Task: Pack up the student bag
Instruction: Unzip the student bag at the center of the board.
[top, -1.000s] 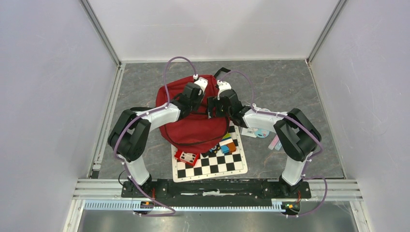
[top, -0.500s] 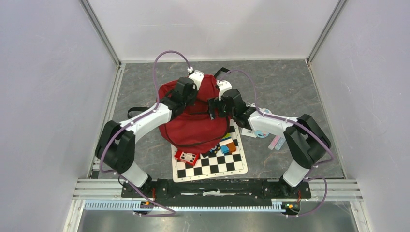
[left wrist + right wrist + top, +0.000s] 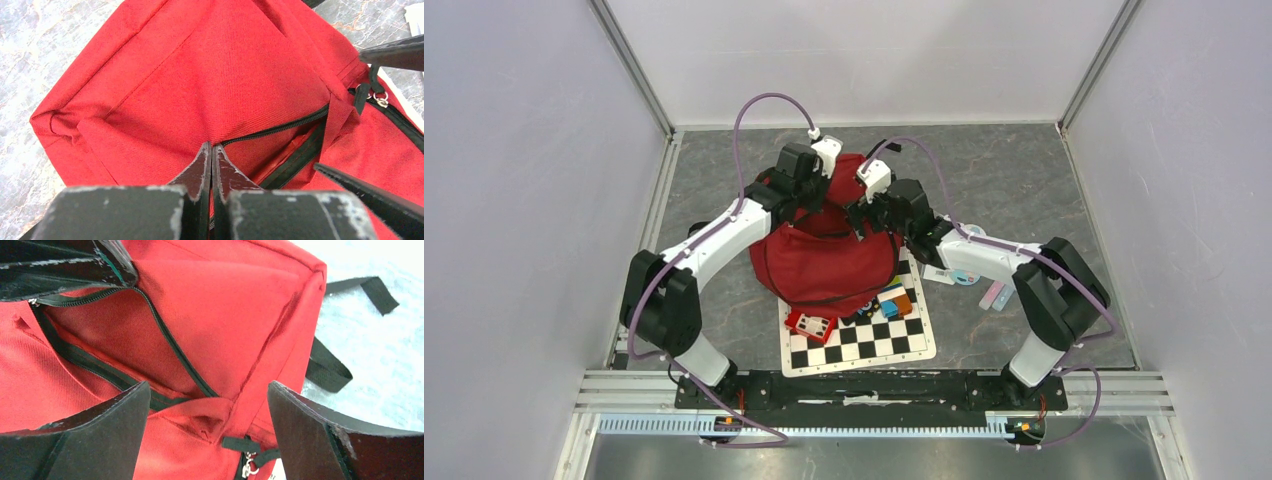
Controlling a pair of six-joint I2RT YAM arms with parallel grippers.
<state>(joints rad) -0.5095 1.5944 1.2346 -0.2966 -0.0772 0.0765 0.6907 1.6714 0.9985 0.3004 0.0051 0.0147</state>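
Red fabric fills the middle: the student bag slumps on the grey marbled table, its near edge overlapping a checkered board. Its black zipper gapes partway, and nothing inside can be made out. The left gripper is clenched tight, tips against the cloth by the zipper; pinching it or not, I can't tell. The right gripper is spread wide, straddling a fold and grasping nothing. One bag, one board, one red box, and a cluster of coloured blocks too tight to count. White walls all round.
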